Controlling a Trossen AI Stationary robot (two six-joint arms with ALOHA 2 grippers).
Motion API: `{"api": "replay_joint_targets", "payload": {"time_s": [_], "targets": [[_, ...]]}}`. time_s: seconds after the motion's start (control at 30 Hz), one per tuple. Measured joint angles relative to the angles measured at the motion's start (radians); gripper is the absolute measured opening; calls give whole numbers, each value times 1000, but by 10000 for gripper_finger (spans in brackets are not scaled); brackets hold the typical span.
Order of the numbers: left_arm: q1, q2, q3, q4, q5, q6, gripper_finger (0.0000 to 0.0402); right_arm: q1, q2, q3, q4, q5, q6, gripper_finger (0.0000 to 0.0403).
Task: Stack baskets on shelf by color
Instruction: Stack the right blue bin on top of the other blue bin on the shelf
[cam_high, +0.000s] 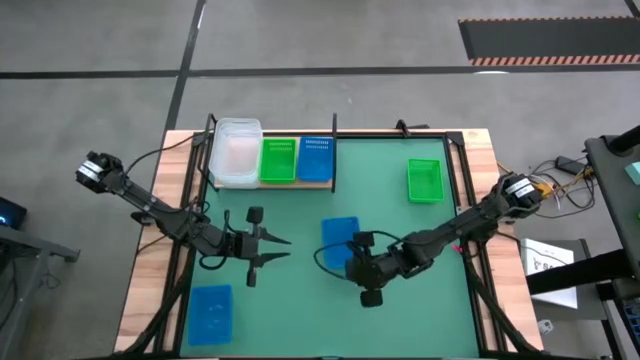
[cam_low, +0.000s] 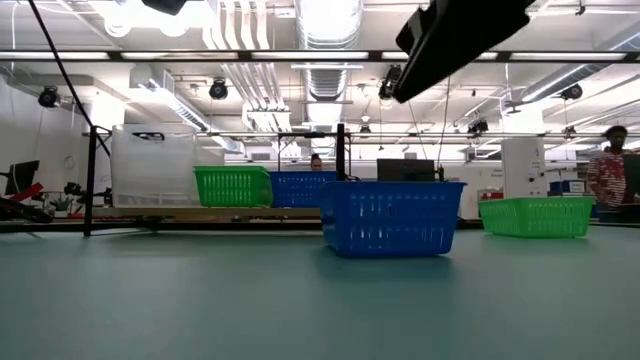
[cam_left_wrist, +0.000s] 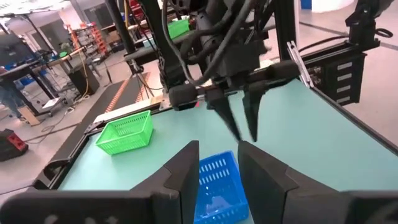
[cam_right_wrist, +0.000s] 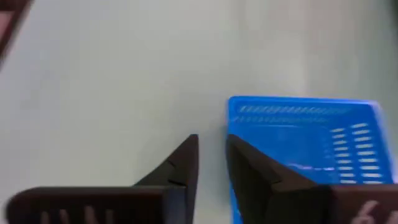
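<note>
The blue slotted rectangular plastic basket (cam_high: 339, 240) stands upright on the green mat (cam_high: 400, 300) of the desk, at centre frame in the high view, well apart from the light-wood shelf (cam_high: 268, 183) at upper left. The shelf carries a clear translucent basket (cam_high: 236, 152), a bright green basket (cam_high: 278, 160) and a second blue basket (cam_high: 315, 158) side by side. Another green basket (cam_high: 424, 179) sits at upper right; another blue basket (cam_high: 211, 312) at lower left.

The right end effector (cam_right_wrist: 211, 158) hovers at the centre basket's rim, fingers parted by a narrow gap and grasping nothing; one finger lies over the basket wall. The left end effector (cam_high: 283, 249) waits left of centre, released.

Handling judgement: the basket appears light, thin-walled and moderately stiff, with smooth plastic likely to slip. A pinch across one short wall at the rim should hold.
</note>
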Motion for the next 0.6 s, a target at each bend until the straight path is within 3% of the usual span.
{"api": "replay_joint_targets", "payload": {"time_s": [0.33, 0.43, 0.6], "targets": [[0, -3, 0, 0, -7, 39, 96, -61, 11, -174, 243, -27, -3, 157], [0, -3, 0, -3, -11, 69, 96, -81, 37, -226, 383, -114, -10, 164], [0, -11, 0, 1, -17, 104, 96, -97, 104, -252, 477, -114, -25, 155]]}}
